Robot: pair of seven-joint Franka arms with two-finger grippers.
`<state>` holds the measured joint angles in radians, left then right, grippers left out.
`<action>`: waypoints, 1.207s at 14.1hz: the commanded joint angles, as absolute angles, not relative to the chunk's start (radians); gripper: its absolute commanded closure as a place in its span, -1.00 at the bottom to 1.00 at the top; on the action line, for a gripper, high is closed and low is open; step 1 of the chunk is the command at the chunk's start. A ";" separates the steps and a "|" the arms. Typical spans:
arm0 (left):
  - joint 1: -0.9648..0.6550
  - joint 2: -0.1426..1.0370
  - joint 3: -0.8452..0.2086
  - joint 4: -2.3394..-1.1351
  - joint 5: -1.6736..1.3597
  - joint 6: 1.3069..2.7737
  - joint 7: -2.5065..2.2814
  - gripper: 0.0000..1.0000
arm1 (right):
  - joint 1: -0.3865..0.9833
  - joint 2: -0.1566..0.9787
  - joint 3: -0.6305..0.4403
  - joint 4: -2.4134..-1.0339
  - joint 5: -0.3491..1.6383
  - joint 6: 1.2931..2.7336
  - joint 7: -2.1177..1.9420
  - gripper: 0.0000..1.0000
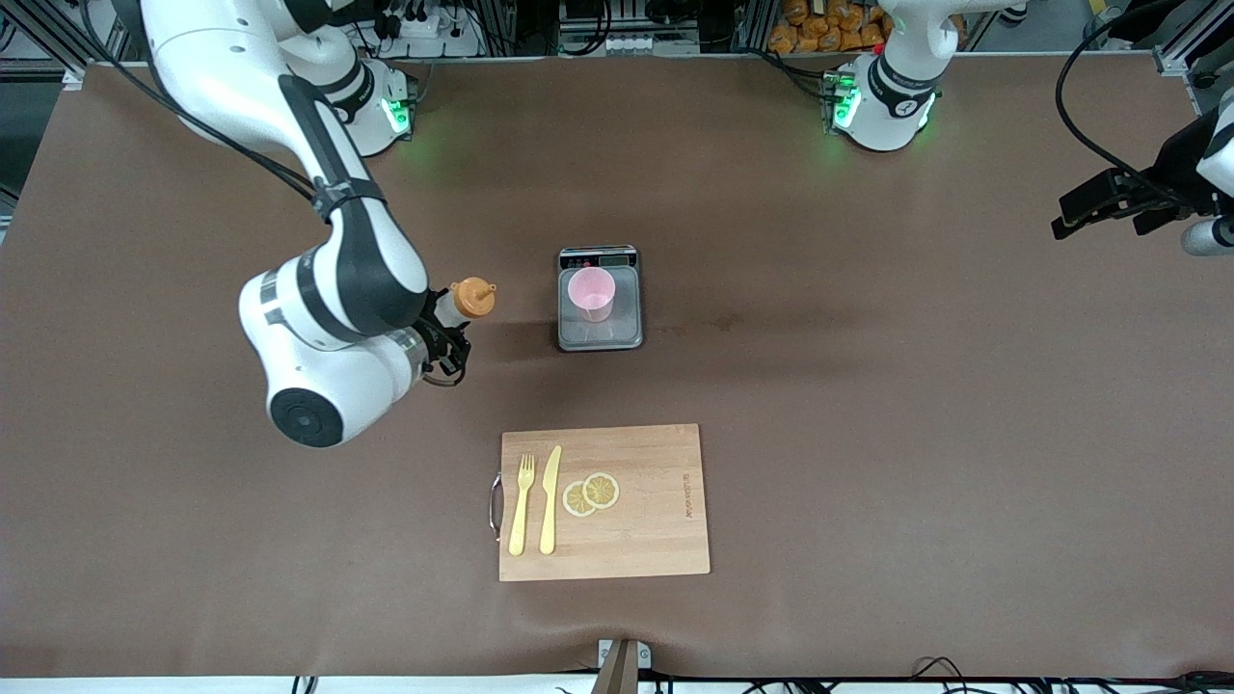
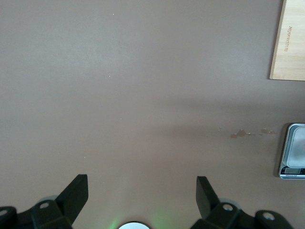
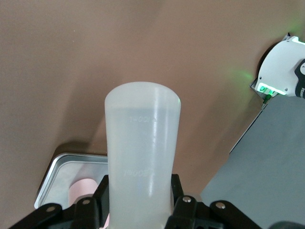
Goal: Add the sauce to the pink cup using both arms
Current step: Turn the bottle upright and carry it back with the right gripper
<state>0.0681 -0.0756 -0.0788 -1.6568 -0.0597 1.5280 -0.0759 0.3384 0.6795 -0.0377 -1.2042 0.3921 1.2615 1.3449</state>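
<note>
The sauce bottle (image 1: 461, 301) hangs tipped on its side above the table, beside the scale toward the right arm's end, its orange cap (image 1: 473, 296) pointing at the pink cup. My right gripper (image 1: 444, 328) is shut on its whitish body (image 3: 143, 152); in the right wrist view the cap is hidden. The pink cup (image 1: 590, 293) stands upright on a small grey scale (image 1: 617, 333), and its rim (image 3: 82, 191) shows past the bottle. My left gripper (image 1: 1099, 206) waits open over the left arm's end of the table, with bare table between its fingers (image 2: 142, 191).
A wooden cutting board (image 1: 656, 540) lies nearer the front camera than the scale, carrying a yellow fork (image 1: 522, 506), a yellow knife (image 1: 549, 499) and two lemon slices (image 1: 591, 493). Small brown stains (image 2: 243, 133) mark the table beside the scale (image 2: 294, 152).
</note>
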 commanded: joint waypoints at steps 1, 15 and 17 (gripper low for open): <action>0.064 -0.091 -0.084 -1.672 -0.063 1.532 -0.064 -1.00 | 0.241 0.585 -0.026 -1.325 0.458 1.267 1.197 -0.08; 0.064 -0.098 -0.086 -1.672 -0.058 1.522 -0.078 -1.00 | -0.222 0.626 -0.029 -1.522 0.468 1.192 0.396 -0.05; 0.066 -0.098 -0.086 -1.674 -0.060 1.522 -0.081 -1.00 | -0.264 0.670 -0.031 -1.520 0.460 1.203 0.303 -0.05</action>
<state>0.0673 -0.0757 -0.0860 -1.6602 -0.0597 1.5266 -0.0760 -0.2170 0.6337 -0.0472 -1.5252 0.4503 1.2115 0.3782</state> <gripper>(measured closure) 0.000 0.471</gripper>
